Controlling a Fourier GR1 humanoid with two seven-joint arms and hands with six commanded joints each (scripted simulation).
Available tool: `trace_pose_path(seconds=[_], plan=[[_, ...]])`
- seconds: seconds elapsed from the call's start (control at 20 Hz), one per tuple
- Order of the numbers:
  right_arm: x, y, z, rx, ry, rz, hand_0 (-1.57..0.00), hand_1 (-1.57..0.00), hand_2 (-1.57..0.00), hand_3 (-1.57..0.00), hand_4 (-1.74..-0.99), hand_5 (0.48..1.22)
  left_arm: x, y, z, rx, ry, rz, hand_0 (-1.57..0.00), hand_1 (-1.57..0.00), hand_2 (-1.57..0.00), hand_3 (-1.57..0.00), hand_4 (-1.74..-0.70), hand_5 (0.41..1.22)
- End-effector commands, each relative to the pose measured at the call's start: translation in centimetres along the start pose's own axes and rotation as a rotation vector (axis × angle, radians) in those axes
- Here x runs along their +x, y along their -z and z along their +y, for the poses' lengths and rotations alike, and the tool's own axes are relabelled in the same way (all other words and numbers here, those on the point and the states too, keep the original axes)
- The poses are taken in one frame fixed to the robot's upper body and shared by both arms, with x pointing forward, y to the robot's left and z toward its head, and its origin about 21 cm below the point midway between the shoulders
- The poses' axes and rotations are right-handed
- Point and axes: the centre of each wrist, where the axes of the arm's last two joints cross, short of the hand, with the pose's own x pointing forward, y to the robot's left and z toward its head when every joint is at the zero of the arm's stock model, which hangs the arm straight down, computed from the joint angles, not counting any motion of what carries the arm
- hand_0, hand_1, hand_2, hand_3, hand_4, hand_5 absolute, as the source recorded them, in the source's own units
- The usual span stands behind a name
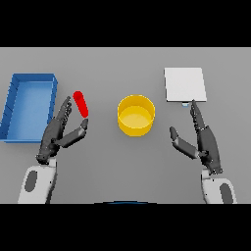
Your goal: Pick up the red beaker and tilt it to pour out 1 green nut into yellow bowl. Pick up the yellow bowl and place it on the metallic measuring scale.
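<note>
Red beaker (81, 104) lies on table between blue tray (19, 120) and yellow bowl (136, 115); left hand (58, 133) just beside it, fingers straight, thumb spread, holding nothing; right hand (203, 139) relaxed wide near measuring scale (185, 84); advice: curl fingers round beaker mid-body, lift level, tilt slowly over bowl centre.

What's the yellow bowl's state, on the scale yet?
Not yet. The yellow bowl stands upright on the grey table, left of the metallic measuring scale and apart from it. Neither robot hand holds it.
</note>
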Motion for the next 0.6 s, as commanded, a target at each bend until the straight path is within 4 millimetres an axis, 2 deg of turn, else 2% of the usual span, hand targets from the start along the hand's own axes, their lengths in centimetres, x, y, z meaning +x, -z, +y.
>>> trace_pose_path(seconds=[0.0,0.15,0.35,0.55], plan=[[0.2,0.1,-0.2,-0.005,0.001,-0.011,0.00,0.00,0.00,0.00,-1.296,0.677,0.1,0.6,-0.1,-0.007,0.005,-0.008,0.00,0.00,0.00,0.00,-1.37,0.732],[0.4,-0.2,-0.8,-0.008,-0.001,-0.015,0.00,0.00,0.00,0.00,-1.312,0.681,-0.2,2.5,0.1,-0.004,0.021,0.006,0.00,0.00,0.00,0.00,-1.38,0.739],[0.1,0.2,-0.4,-0.019,0.007,0.019,0.00,0.00,0.00,0.00,-1.337,0.687,-2.0,4.3,-0.1,0.014,0.018,0.058,0.00,0.00,0.00,0.00,-1.35,0.720],[0.2,0.2,-0.6,-0.023,0.013,0.027,0.00,0.00,0.00,0.00,-1.338,0.688,-1.9,6.4,0.2,0.014,0.008,0.064,0.00,0.00,0.00,0.00,-1.33,0.714]])
